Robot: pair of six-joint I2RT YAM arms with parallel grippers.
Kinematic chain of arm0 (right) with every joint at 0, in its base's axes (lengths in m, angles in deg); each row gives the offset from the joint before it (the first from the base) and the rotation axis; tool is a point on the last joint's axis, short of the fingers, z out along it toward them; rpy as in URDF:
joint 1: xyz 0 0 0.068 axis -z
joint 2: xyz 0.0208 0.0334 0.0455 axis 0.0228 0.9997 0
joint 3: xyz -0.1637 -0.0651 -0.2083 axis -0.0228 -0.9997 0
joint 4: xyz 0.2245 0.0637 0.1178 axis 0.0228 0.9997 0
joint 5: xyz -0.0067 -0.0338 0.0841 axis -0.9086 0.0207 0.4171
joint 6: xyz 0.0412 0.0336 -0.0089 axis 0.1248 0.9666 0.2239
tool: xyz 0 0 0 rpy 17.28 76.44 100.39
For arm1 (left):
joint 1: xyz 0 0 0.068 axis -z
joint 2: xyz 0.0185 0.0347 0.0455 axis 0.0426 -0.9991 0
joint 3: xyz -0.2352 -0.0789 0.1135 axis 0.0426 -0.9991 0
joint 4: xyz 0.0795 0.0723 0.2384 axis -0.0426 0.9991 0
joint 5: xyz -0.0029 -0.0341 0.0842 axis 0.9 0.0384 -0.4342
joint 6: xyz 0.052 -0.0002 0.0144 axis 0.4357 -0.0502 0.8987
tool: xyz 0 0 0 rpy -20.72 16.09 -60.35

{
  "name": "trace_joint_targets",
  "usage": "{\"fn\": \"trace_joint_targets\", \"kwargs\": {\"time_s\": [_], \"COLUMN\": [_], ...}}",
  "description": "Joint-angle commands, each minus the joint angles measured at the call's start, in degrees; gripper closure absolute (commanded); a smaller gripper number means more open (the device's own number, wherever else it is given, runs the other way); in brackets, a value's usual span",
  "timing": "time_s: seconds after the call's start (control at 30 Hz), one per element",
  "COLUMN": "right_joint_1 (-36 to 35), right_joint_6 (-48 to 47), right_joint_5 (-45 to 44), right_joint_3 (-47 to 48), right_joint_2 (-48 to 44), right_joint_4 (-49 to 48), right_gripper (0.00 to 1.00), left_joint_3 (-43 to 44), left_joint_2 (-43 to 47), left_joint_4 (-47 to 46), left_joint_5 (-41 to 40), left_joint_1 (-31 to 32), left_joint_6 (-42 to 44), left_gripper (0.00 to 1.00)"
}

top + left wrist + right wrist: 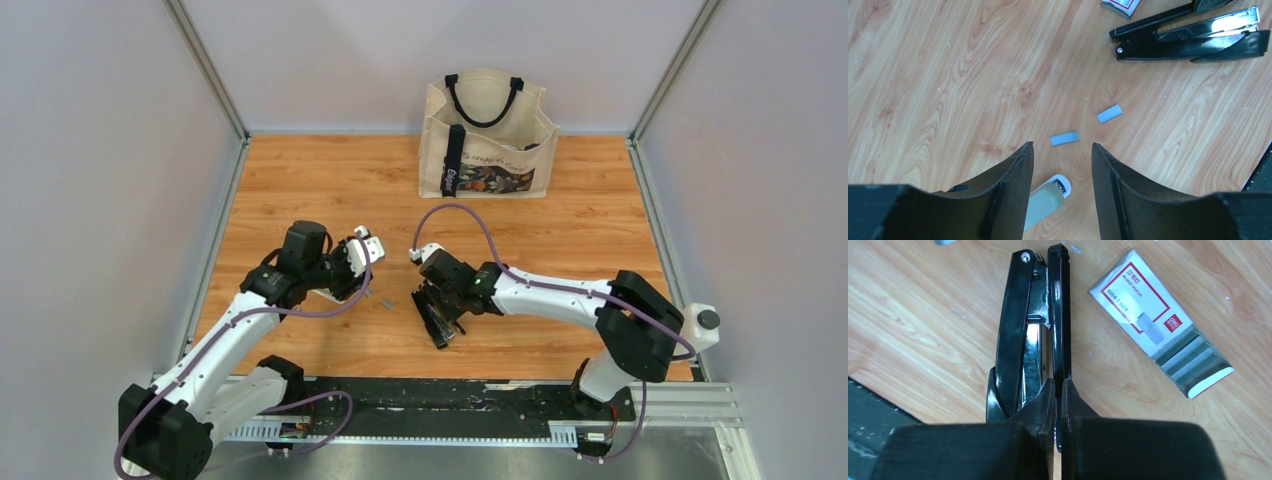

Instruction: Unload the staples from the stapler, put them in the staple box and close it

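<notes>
A: The right fingers (pixel 1043 400) are clenched on a thin arm of the stapler (pixel 1013 325); left fingers (pixel 1015 170) released above two staples (pixel 1065 138) on the surface (pixel 923 75).
B: Risk: that narrow pinch may slip, dropping the stapler onto them

Wood-grain tabletop (pixel 320 190) w/ grey walls (pixel 100 150) on 3 sides, alu frame rails (pixel 208 68).

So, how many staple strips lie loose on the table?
2: a strip just ahead of the left pincer, another strip nearer the stapler. Others may hide inside the stapler.
</notes>
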Motion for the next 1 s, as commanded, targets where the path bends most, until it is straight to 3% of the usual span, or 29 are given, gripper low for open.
{"fn": "trace_joint_targets", "kwargs": {"time_s": [0.0, 0.5, 0.6, 0.63, 0.67, 0.73, 0.97], "right_joint_1": [-0.1, 5.2, 6.0, 6.2, 6.4, 7.0, 7.3], "right_joint_6": [1.5, -4.9, -5.1, -5.2, -5.3, -5.5, -4.9], "right_joint_5": [3.4, 0.5, 0.6, 0.2, -0.1, 0.6, 5.3], "right_joint_3": [6.1, 28.1, 27.0, 26.1, 25.0, 22.7, 21.6], "right_joint_2": [-2.2, 12.2, 11.5, 10.7, 10.4, 10.0, 12.4], "right_joint_4": [1.6, 7.0, 8.4, 8.5, 8.6, 8.5, 7.0], "right_gripper": [1.0, 1.0, 0.79, 0.61, 0.52, 0.41, 0.36], "left_joint_3": [-0.1, -1.2, -1.3, -1.4, -1.3, -1.3, -0.9], "left_joint_2": [1.6, 5.3, 6.0, 6.0, 5.9, 5.9, 5.5], "left_joint_4": [-0.1, 1.0, 1.7, 1.7, 1.7, 1.6, 1.6], "left_joint_5": [1.1, -0.6, -0.1, 0.1, 0.3, 0.6, 0.8], "left_joint_1": [-0.2, -0.8, -1.1, -1.1, -1.2, -1.2, -1.2], "left_joint_6": [-0.4, 0.8, 1.1, 1.1, 1.2, 1.3, 1.3], "left_gripper": [0.45, 0.46, 0.46, 0.46, 0.46, 0.46, 0.46]}}
